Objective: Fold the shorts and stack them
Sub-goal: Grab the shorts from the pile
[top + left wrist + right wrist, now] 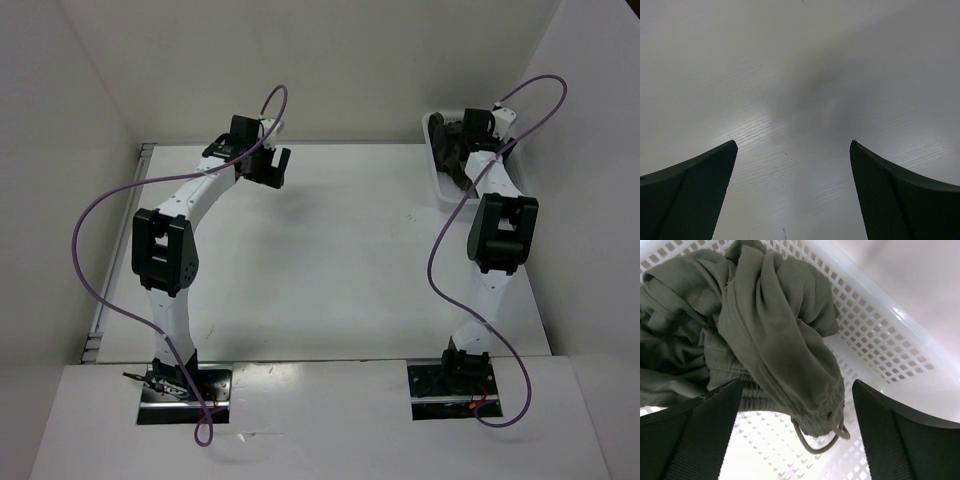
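Note:
The dark olive-green shorts (765, 330) lie crumpled in a white perforated basket (880, 340), with the waistband and a looped drawstring (815, 440) toward the camera. In the top view the shorts (455, 150) show as a dark heap in the basket (436, 175) at the far right. My right gripper (792, 405) is open and hangs just above the bundle, one finger on each side of the waistband, gripping nothing. My left gripper (792, 150) is open and empty over bare table at the far left (268, 165).
White walls enclose the table on the left, back and right. The basket stands against the right wall at the far corner. Purple cables loop from both arms. The white tabletop (330, 260) lies between the arms.

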